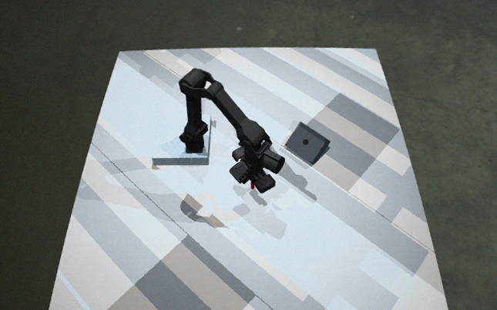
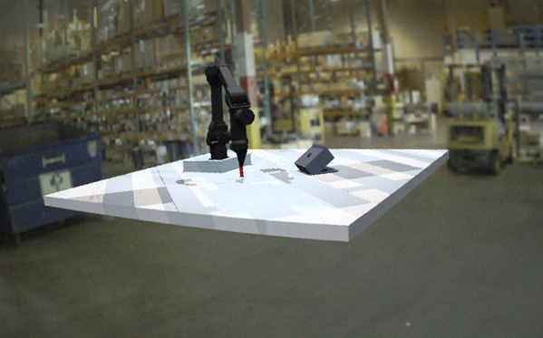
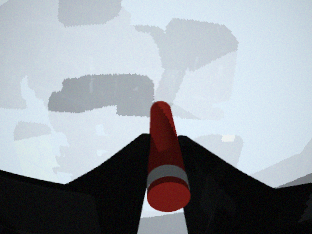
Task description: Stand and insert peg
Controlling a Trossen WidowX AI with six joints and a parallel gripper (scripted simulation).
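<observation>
The red peg (image 1: 252, 186) (image 2: 241, 172) (image 3: 162, 122) is upright, its plain end down at the table. Its light band (image 3: 168, 173) is near the upper end, which faces the wrist camera. My gripper (image 1: 253, 180) (image 2: 241, 166) (image 3: 163, 143) points down and is shut on the peg, one finger on each side. In the top view the fingers hide most of the peg. The dark sloped panel (image 1: 315, 148) (image 2: 317, 163) stands to the right of the gripper in the top and exterior views. Its single hole (image 1: 306, 142) (image 2: 309, 154) shows dark and empty in its face.
The arm's base sits on a low grey-blue block (image 1: 182, 162) (image 2: 211, 166) to the left of the gripper. The table (image 1: 333, 256) (image 2: 277, 203) has a patchwork pattern with shadows of the arm across it. Its edges lie well outside the peg and the panel.
</observation>
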